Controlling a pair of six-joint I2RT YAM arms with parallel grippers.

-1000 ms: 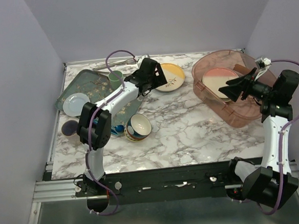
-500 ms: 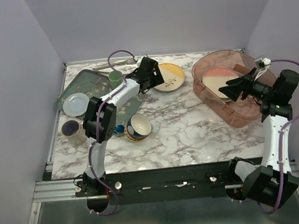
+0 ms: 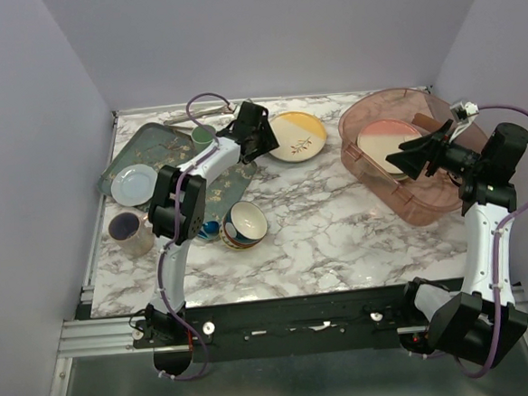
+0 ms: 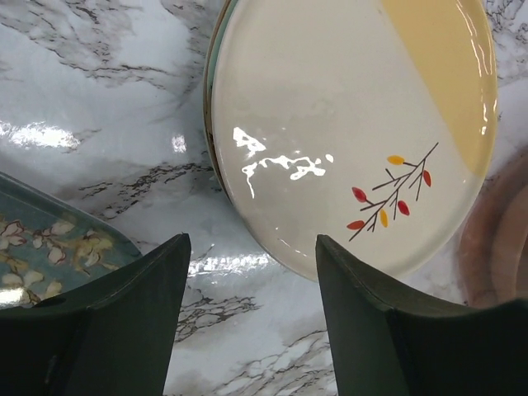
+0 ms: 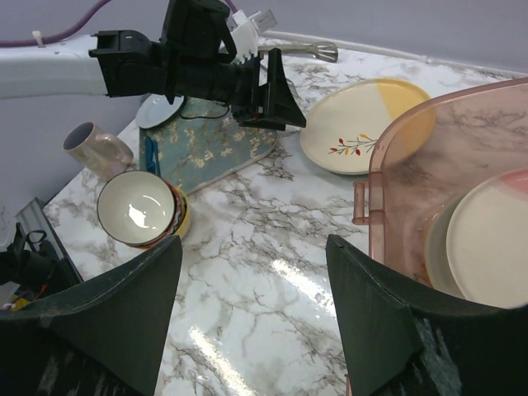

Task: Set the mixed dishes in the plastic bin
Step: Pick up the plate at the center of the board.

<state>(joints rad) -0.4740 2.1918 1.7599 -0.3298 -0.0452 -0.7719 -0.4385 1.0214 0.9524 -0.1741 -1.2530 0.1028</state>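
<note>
Right now, the left gripper (image 4: 249,243) is hanging low over the marble table (image 3: 339,229), with its two fingers spread wide apart. It is not holding anything, and it is not touching anything that I can see. Just past its fingertips, the yellow-and-cream plate (image 4: 346,124) is lying flat on the table. The plate's near edge is sitting right in line with the gap between the fingers, so the plate is straight ahead of the gripper. The plate is round, so it has no long side to line up with. A thin greenish rim is peeking out under its left edge in the wrist view, and I cannot tell what that is. I think the next move needs the fingers to go forward and down to pinch that near edge.

The left arm is much nearer to this plate. The right gripper (image 5: 254,247) is hovering up by the plastic bin (image 3: 428,209), wide open too and carrying nothing. The bin is sitting at the right side of the table, close beside the plate, and a pink-and-cream plate (image 3: 389,139) is already lying inside it. The patterned bowl (image 3: 244,224) is waiting near the front, just beside the green tray (image 3: 156,147).
</note>
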